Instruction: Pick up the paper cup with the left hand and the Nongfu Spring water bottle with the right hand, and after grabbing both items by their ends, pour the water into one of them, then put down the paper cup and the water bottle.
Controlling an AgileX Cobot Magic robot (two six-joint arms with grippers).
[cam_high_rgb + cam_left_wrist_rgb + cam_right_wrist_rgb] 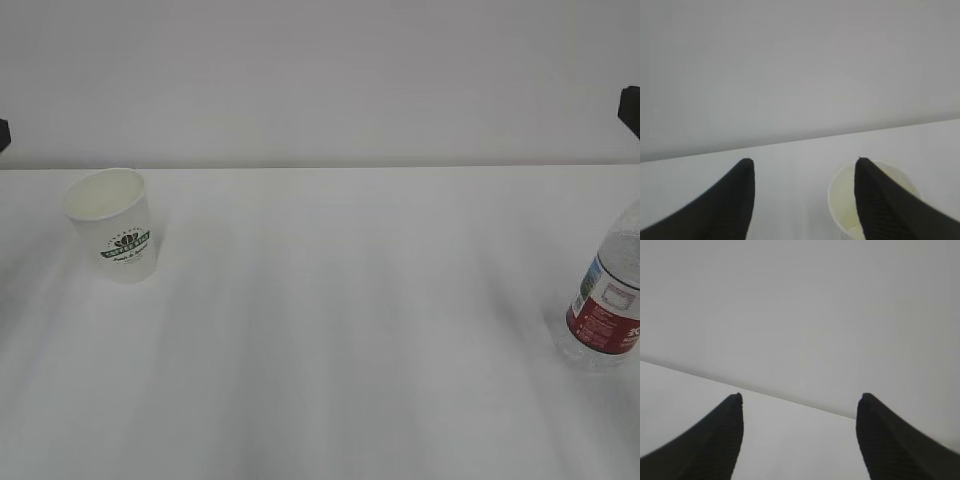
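The white paper cup (112,225) with a green logo stands upright at the table's left. In the left wrist view its open mouth (842,200) shows low down, partly behind the right-hand finger. My left gripper (804,162) is open above the table with nothing between its fingers, and the cup lies off to its right side. The Nongfu Spring water bottle (608,300), clear with a red-and-white label, stands at the right edge of the exterior view, cut off by the frame. My right gripper (801,397) is open over bare table; the bottle does not show in its view. No water stream is visible.
A white table (340,330) runs back to a plain white wall. Small dark parts of the arms show at the left edge (3,133) and right edge (630,108) of the exterior view.
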